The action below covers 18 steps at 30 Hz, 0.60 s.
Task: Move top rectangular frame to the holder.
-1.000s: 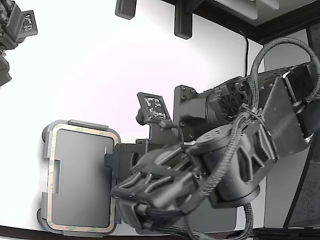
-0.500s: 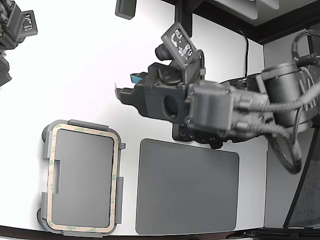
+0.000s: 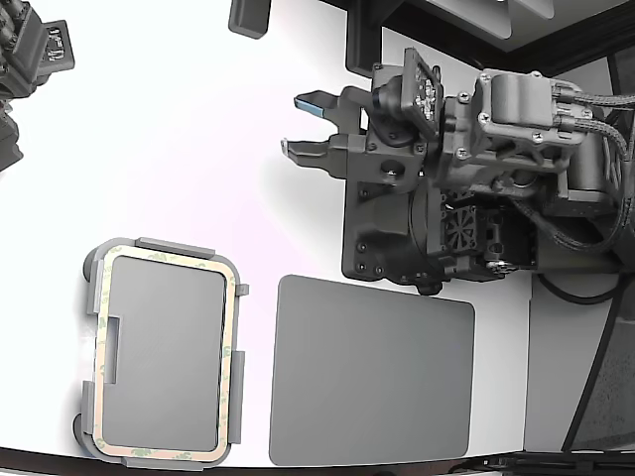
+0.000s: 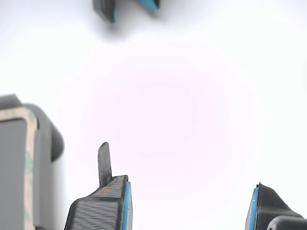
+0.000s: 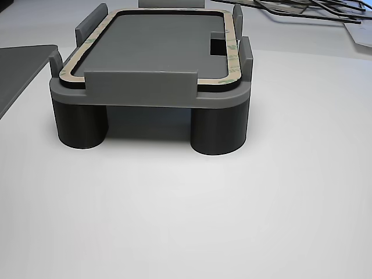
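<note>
**A:** Where is the top rectangular frame point(image 3: 235, 367)?

**B:** It lies flat in the holder point(image 3: 91, 297), seated inside the raised edge tabs. It is a thin beige-tan outline with greenish mottling, running round the holder's grey middle. It is well apart from the jaws, off past their tips and to one side, with bare white table between.

**A:** Does the low camera agree?

**B:** Yes. There the top rectangular frame point(image 5: 233, 46) sits level on the holder point(image 5: 139, 87), which stands on round dark legs above the table point(image 5: 203, 221). A notch cuts into the inner edge on one side.

**A:** And the gripper?

**B:** The gripper point(image 3: 310, 127) is above the white table point(image 3: 169, 149), its jaws apart with nothing between them. Blue pads line the inner faces. In the wrist view the gripper point(image 4: 189, 206) shows two ribbed dark fingers point(image 4: 103, 206) with open table between them, and a corner of the holder point(image 4: 50, 139) with the top rectangular frame point(image 4: 29, 158) appears off to one side of the nearer finger.

**A:** Anything else nearby?

**B:** A dark grey mat point(image 3: 372, 377) lies flat just beside the holder, not touching it, and off to the arm's side rather than under the arm's body or the jaws. Its edge shows in the low view too, as the dark grey mat point(image 5: 20, 70).
</note>
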Motion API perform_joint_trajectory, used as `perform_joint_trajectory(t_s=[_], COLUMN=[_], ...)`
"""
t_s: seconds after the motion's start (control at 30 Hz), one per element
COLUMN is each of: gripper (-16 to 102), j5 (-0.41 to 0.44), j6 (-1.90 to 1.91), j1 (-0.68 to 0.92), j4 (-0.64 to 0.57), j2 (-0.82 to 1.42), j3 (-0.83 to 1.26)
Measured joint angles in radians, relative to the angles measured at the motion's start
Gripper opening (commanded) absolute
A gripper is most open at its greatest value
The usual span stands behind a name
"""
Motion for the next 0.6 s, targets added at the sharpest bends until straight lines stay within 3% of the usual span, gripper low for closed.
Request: perform_joint_trajectory(t_s=[0.2,0.6], gripper=[100,100], j5=[-0.035,-0.017], j6=[-0.018,-0.009], j1=[0.0,-0.002], j4=[0.035,0.037], j2=[0.207,0.221], j3=[0.181,0.183])
